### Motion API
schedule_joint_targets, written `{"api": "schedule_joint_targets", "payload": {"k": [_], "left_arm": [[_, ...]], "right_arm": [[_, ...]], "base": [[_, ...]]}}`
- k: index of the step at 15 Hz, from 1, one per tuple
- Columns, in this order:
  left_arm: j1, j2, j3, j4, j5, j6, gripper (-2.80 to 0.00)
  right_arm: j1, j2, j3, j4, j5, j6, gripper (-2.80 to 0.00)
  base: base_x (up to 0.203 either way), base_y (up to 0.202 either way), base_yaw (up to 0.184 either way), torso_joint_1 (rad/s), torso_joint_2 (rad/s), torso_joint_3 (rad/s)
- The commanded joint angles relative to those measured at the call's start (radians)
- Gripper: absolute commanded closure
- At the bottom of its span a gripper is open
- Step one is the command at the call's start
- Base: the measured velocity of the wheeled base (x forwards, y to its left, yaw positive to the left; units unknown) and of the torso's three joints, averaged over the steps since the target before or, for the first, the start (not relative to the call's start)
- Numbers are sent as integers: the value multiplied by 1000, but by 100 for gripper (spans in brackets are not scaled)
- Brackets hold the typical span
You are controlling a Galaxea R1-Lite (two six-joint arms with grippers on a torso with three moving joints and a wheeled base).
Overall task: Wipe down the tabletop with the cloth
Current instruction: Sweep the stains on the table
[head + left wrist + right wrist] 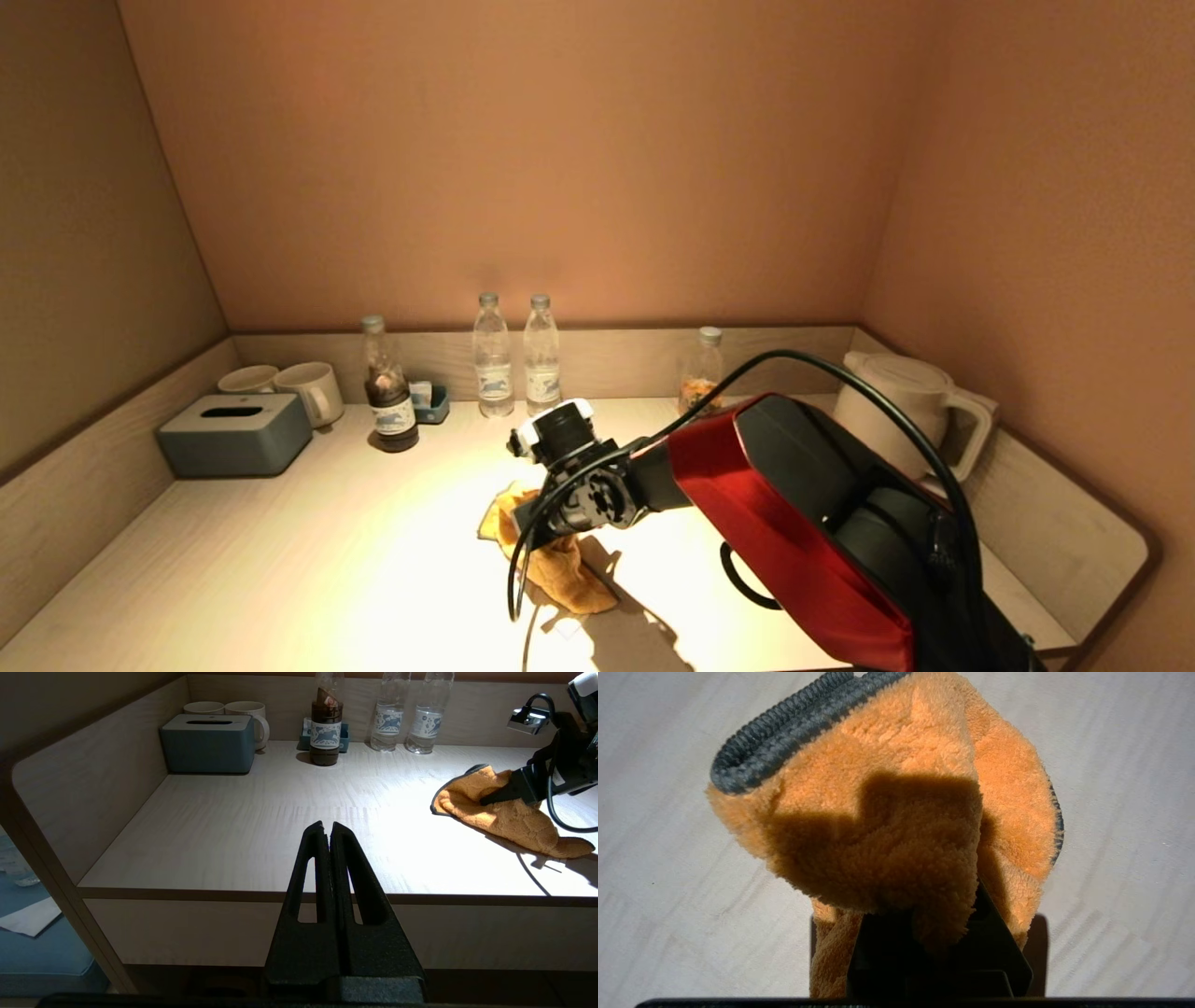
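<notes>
Mid-tabletop [280, 560], cloth [560, 569] under right end effector [532, 518]

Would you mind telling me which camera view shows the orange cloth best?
The left wrist view: the cloth lies whole on the tabletop, with the right gripper clamped on it. The head view has the cloth partly behind the gripper. The right wrist view gives only a bunched close-up.

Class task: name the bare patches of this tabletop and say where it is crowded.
Bare: the tabletop between tissue box and orange cloth, held by the right end effector. Crowded: the back edge, with mugs, bottles and kettle.
</notes>
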Motion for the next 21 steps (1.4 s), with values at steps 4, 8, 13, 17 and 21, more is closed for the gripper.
{"api": "schedule_joint_targets", "payload": {"k": [4,8,13,17,21], "left_arm": [[0,0,0,0,1,0,0],[0,0,0,-1,1,0,0],[0,0,0,-1,1,0,0],[0,0,0,-1,1,0,0],[0,0,0,0,1,0,0]], "right_arm": [[-103,-13,29,0,-1,-8,0],[-187,-2,25,-2,-1,-15,0],[-260,-18,32,4,-2,-39,0],[-303,-48,63,5,-2,-40,0],[-315,-81,112,1,-2,-40,0]], "base": [[0,0,0,0,0,0],[0,0,0,0,0,0],[0,0,0,0,0,0],[0,0,0,0,0,0],[0,0,0,0,0,0]]}}
